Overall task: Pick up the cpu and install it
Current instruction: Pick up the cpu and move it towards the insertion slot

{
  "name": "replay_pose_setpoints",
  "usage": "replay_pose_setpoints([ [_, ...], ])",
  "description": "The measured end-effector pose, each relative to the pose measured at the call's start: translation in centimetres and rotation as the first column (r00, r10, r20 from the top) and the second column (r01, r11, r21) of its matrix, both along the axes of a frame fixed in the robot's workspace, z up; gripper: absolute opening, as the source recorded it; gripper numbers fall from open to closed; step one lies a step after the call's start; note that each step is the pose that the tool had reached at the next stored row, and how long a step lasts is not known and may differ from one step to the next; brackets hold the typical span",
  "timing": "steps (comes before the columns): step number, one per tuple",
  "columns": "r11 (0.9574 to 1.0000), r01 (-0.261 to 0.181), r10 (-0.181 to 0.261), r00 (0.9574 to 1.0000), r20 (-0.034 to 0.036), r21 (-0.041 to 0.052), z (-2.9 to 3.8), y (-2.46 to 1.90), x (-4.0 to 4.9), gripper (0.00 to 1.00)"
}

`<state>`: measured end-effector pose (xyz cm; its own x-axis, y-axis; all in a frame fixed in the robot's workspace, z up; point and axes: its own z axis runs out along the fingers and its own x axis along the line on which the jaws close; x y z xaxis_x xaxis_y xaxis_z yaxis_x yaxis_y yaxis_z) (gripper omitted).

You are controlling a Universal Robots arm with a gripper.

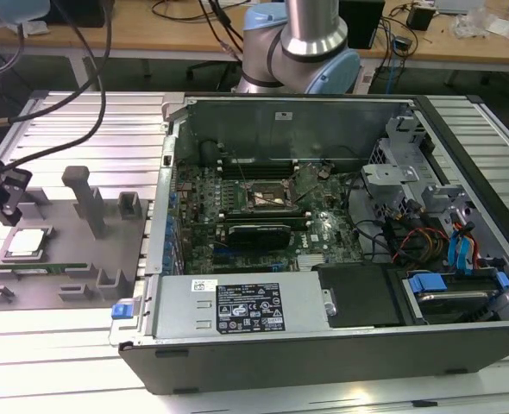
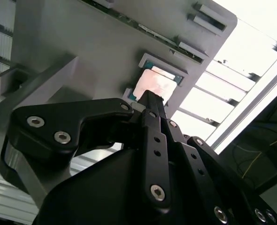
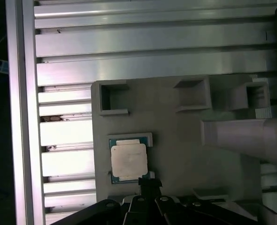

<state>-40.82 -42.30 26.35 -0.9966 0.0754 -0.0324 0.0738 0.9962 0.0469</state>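
Exterior view: a grey fixture plate (image 1: pixel 73 250) lies on the slatted desk (image 1: pixel 82 138), along the desk's edge at the exterior view's left. It sits beside the open computer case (image 1: pixel 323 345).

The cpu (image 1: pixel 28 242) sits flat, silvery top up, in a framed recess near the plate's edge at the exterior view's left. A green memory stick (image 1: pixel 40 267) lies in a slot just beside it, toward the plate's near edge.

The pincer (image 1: pixel 4 203) hangs over that same end of the plate, near the cpu.

Second wrist view: the pincer (image 2: pixel 151 99) is clenched, fingertips meeting in one point with nothing between them. The tip is over the recess frame, just beside the cpu (image 2: pixel 156 84). It is above the frame, not touching it.

First wrist view: the pincer tip (image 3: pixel 149 183) is at one corner of the cpu (image 3: pixel 128 160).

The dark framed socket (image 1: pixel 267 197) is at the middle of the motherboard (image 1: pixel 237 233) inside the case, well apart from the cpu.
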Motion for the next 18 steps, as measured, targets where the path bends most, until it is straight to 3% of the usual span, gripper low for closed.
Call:
replay_pose_setpoints([
  [6, 1.0, 0.0, 0.0, 1.0, 0.0001, 0.0, -0.81, -0.01, -0.47, 0.11],
  [18, 1.0, 0.0, 0.0, 1.0, 0.0001, 0.0001, -3.46, -0.01, -1.29, 0.11],
])
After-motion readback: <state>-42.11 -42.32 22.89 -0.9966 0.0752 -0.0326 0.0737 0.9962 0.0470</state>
